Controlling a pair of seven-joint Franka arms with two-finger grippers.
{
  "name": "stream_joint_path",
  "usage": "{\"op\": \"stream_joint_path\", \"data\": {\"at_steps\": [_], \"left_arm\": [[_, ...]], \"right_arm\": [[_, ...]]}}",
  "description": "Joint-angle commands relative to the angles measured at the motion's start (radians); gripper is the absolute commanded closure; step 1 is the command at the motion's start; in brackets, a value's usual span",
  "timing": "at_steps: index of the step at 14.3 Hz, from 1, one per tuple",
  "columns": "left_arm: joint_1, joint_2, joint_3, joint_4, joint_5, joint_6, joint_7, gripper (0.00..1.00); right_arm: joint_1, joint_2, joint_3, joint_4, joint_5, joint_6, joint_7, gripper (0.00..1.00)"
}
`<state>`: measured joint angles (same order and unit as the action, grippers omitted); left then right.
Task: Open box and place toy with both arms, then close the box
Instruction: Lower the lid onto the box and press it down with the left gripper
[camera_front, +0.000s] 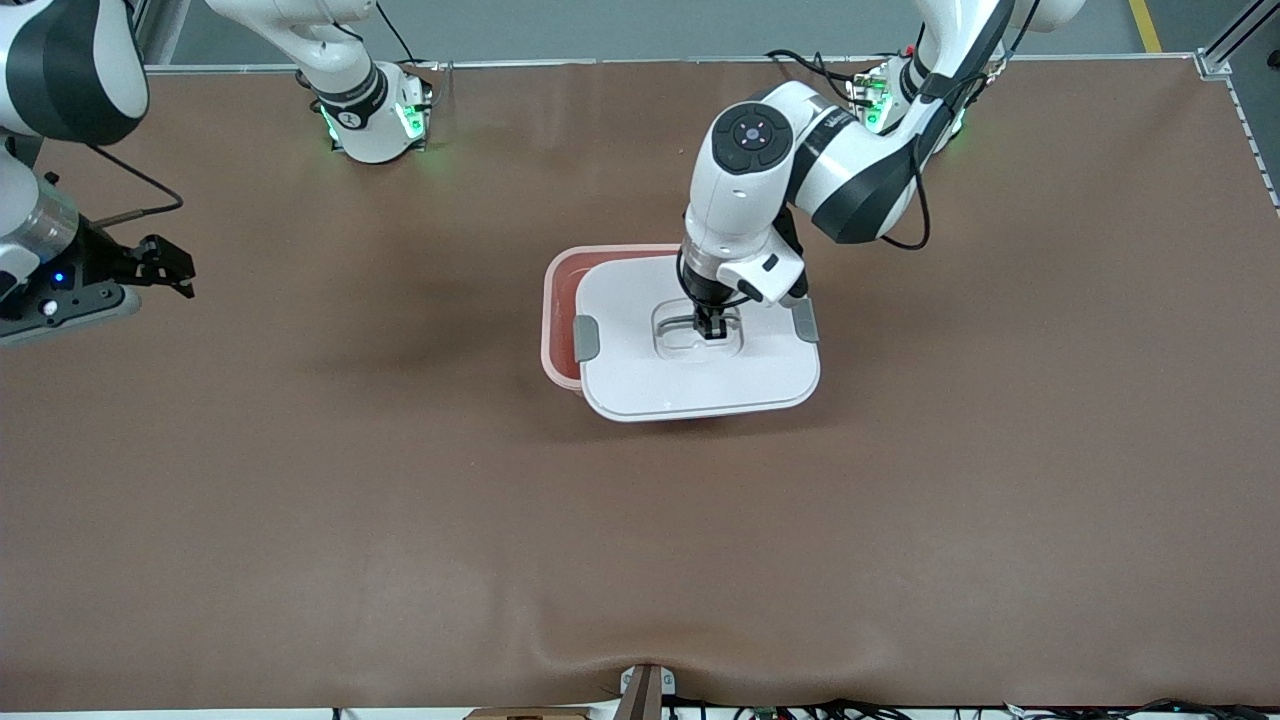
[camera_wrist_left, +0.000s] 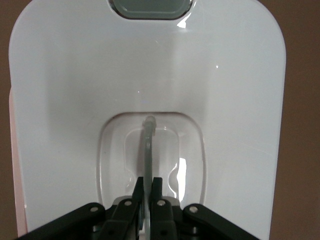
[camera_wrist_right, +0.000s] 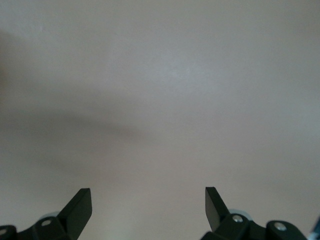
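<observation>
The box's white lid (camera_front: 700, 385) hangs from my left gripper above the translucent pink tub (camera_front: 560, 300), shifted toward the front camera and the left arm's end, so a strip of the tub's rim and inside shows. My left gripper (camera_front: 710, 328) is shut on the lid's thin handle (camera_wrist_left: 148, 145) in the recessed centre, its jaws (camera_wrist_left: 148, 186) pinching it from both sides. A grey clip (camera_front: 586, 338) sits on each short side of the lid. My right gripper (camera_front: 165, 265) waits open and empty over bare table at the right arm's end; its fingers (camera_wrist_right: 80, 205) stand wide apart. The toy is out of view.
The brown table mat (camera_front: 400, 500) stretches around the box. Both arm bases (camera_front: 375, 120) stand along the table edge farthest from the front camera. A small bracket (camera_front: 645, 690) sits at the table edge nearest that camera.
</observation>
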<state>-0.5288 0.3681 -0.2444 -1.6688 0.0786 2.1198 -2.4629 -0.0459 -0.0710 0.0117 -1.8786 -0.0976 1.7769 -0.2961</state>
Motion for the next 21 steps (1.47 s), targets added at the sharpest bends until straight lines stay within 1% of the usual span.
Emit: {"op": "stream_joint_path", "data": {"at_steps": [1, 2, 4, 7, 8, 10, 13, 14, 16, 17, 19, 21], "left_arm": [[-0.039, 0.051, 0.002, 0.066, 0.024, -0.026, -0.053, 1.0], [-0.059, 0.058, 0.007, 0.072, 0.027, -0.026, -0.065, 1.0], [-0.066, 0.074, 0.005, 0.092, 0.035, -0.026, -0.07, 1.0], [-0.089, 0.098, 0.007, 0.101, 0.036, -0.026, -0.09, 1.0], [-0.103, 0.104, 0.008, 0.101, 0.039, -0.026, -0.096, 1.0], [-0.111, 0.117, 0.007, 0.103, 0.065, -0.026, -0.109, 1.0], [-0.123, 0.124, 0.007, 0.101, 0.084, -0.024, -0.131, 1.0], [-0.129, 0.127, 0.007, 0.101, 0.087, -0.024, -0.131, 1.0], [-0.138, 0.127, 0.008, 0.101, 0.107, -0.024, -0.131, 1.0], [-0.138, 0.127, 0.008, 0.1, 0.112, -0.024, -0.131, 1.0], [-0.134, 0.127, 0.008, 0.09, 0.113, -0.024, -0.13, 1.0], [-0.129, 0.127, 0.008, 0.083, 0.115, -0.024, -0.126, 1.0]], "right_arm": [[-0.003, -0.024, 0.013, -0.016, 0.035, 0.0, 0.097, 0.0], [0.009, -0.021, 0.014, 0.016, 0.036, -0.051, 0.098, 0.0], [0.037, -0.01, 0.014, 0.082, 0.05, -0.141, 0.101, 0.0], [0.055, -0.001, 0.014, 0.165, 0.127, -0.232, 0.205, 0.0], [0.057, 0.005, 0.014, 0.196, 0.131, -0.264, 0.239, 0.0], [0.063, 0.022, 0.014, 0.255, 0.133, -0.296, 0.255, 0.0], [0.061, 0.042, 0.014, 0.311, 0.139, -0.298, 0.255, 0.0], [0.06, 0.051, 0.013, 0.326, 0.156, -0.3, 0.253, 0.0], [0.063, 0.086, 0.01, 0.37, 0.161, -0.301, 0.255, 0.0], [0.063, 0.1, 0.01, 0.397, 0.162, -0.324, 0.256, 0.0], [0.067, 0.106, 0.007, 0.406, 0.164, -0.365, 0.276, 0.0], [0.078, 0.106, 0.005, 0.406, 0.165, -0.373, 0.302, 0.0]]}}
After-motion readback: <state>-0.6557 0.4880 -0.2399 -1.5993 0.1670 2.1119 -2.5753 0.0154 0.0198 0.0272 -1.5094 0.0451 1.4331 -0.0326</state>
